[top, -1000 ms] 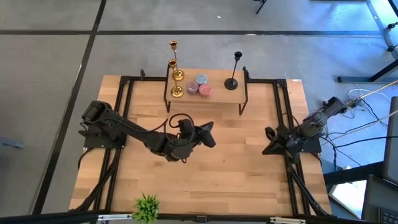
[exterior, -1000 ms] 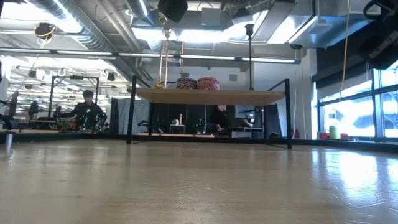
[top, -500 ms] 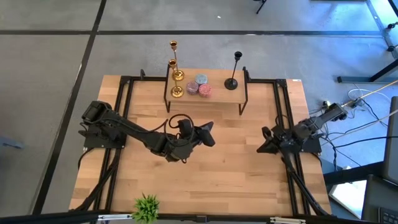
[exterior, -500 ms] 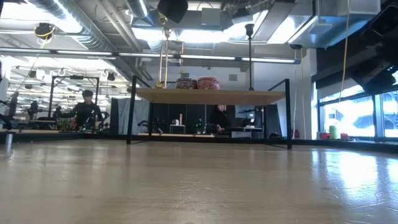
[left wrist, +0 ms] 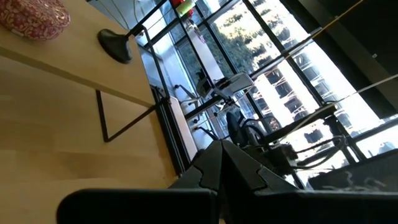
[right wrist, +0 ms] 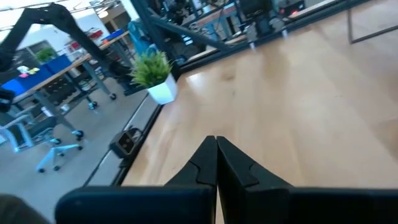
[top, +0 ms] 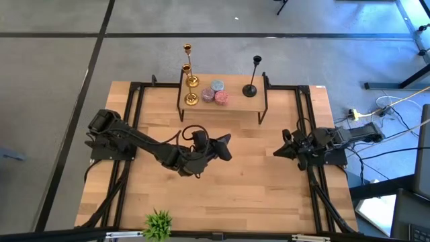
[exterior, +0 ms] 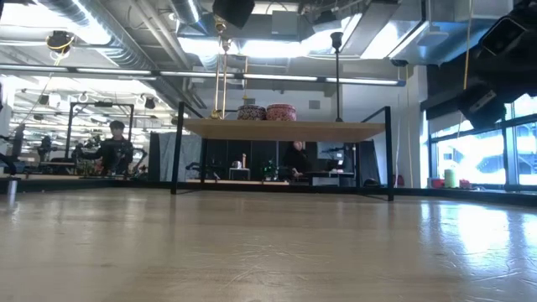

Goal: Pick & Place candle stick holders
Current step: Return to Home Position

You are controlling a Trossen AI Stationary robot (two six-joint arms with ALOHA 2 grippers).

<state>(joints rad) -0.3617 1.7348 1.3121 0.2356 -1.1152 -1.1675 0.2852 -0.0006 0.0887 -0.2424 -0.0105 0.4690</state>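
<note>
Three candle stick holders stand upright on their round bases on a small raised wooden shelf point(top: 235, 104) at the table's far side: two gold ones point(top: 190, 87) at its left end, a black one point(top: 251, 86) at its right end. In the low view the gold holders point(exterior: 221, 71) and the black one point(exterior: 337, 75) rise from the shelf top. My left gripper point(top: 227, 141) is shut and empty, held above the table's middle, short of the shelf. My right gripper point(top: 279, 152) is shut and empty near the table's right edge.
Three patterned round bowls point(top: 216, 93) sit on the shelf between the holders. A small green plant in a white pot point(top: 158, 224) stands at the table's near edge. Black frame rails point(top: 134, 121) run along the table's left and right sides. People sit in the room beyond the table.
My right arm has swung and folded back by the table's right edge; its gripper has sunk a little and shifted slightly toward the table's middle, staying shut. My left gripper has kept its place.
</note>
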